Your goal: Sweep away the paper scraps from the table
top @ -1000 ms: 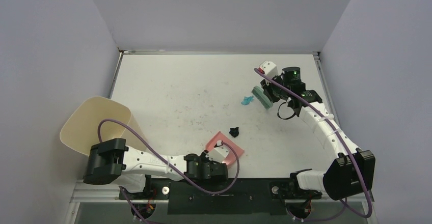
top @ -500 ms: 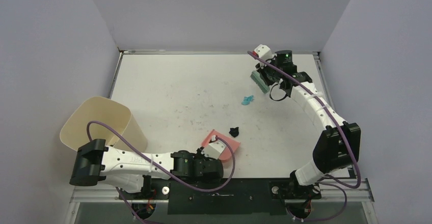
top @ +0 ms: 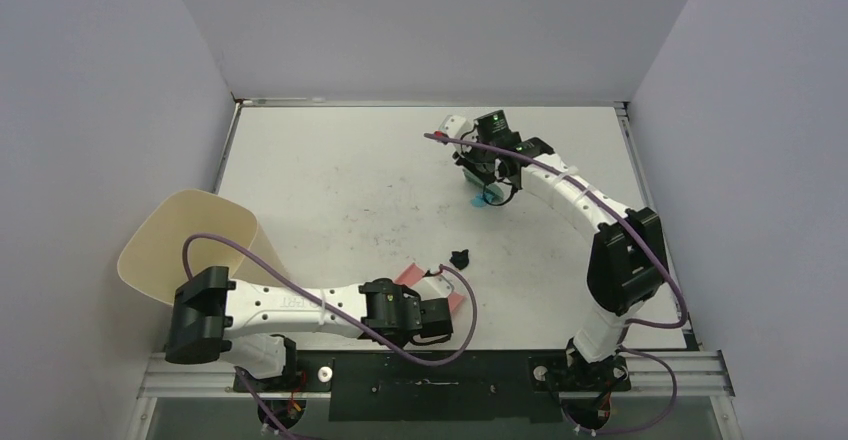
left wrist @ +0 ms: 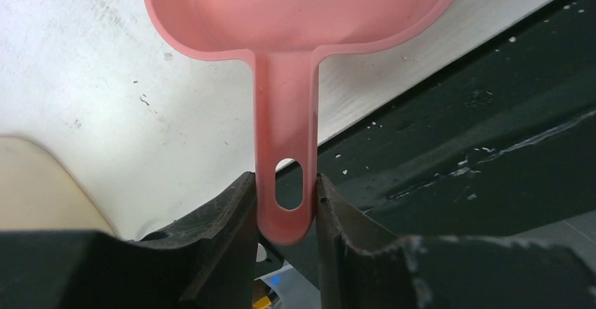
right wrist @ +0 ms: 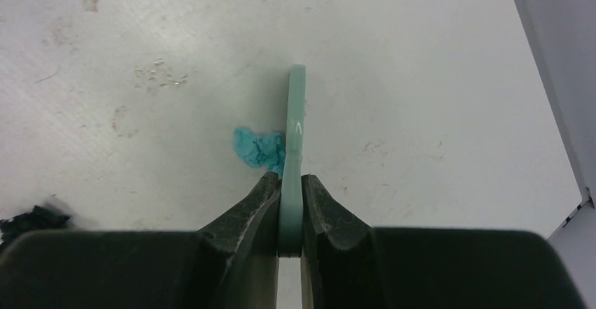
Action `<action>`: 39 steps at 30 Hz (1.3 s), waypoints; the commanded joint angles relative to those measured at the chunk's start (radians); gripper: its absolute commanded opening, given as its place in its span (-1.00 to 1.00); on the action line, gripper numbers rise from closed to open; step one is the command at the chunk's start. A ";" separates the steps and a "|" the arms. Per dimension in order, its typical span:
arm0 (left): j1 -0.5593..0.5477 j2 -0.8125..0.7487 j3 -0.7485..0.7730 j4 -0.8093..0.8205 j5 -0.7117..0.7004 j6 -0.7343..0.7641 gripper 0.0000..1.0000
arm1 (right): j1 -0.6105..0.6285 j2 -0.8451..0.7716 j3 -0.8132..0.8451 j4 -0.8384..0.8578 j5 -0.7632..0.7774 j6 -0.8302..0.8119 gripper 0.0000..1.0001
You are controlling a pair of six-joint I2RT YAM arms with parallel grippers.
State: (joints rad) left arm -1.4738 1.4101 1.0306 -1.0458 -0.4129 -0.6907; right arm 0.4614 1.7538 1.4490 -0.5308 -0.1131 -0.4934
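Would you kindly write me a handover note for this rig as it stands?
Left gripper: shut on the pink dustpan handle, pan at the near edge of the table.
Right gripper: shut on the teal brush, beside the teal scrap.
Black scrap lies just beyond the dustpan, apart from it.
Done: no scrap seen in the pan.
Left: sweep both scraps in, probably empty into the beige bin.

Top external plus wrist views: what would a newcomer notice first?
The left gripper clamps the handle of a pink dustpan at the near edge of the table, with a black paper scrap lying just beyond it. Farther back, the right gripper pinches a teal hand brush right beside a teal paper scrap. A large beige bin stands at the near left corner.
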 commanded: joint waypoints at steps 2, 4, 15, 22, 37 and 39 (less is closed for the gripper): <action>0.041 0.055 0.023 0.043 0.025 0.076 -1.00 | 0.096 -0.119 -0.038 -0.111 0.017 0.035 -0.89; 0.048 0.079 0.023 0.079 0.022 0.088 -1.00 | 0.129 -0.142 -0.056 -0.144 -0.014 0.076 -0.89; 0.091 0.156 0.027 0.181 -0.015 0.111 -1.00 | 0.188 -0.234 -0.116 -0.285 -0.325 0.179 -0.89; 0.105 0.149 0.001 0.218 -0.028 0.094 -1.00 | 0.186 -0.267 -0.077 -0.361 -0.387 0.193 -0.89; 0.103 0.095 -0.066 0.309 -0.090 0.077 -1.00 | -0.004 -0.257 0.085 -0.438 -0.565 0.237 -0.89; 0.100 0.082 -0.076 0.312 -0.105 0.072 -1.00 | -0.033 -0.265 0.114 -0.451 -0.549 0.223 -0.89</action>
State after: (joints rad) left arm -1.3727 1.5494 0.9676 -0.7765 -0.4644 -0.5980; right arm 0.4702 1.5185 1.4780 -0.9600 -0.6388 -0.2501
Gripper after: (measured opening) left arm 0.289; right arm 0.136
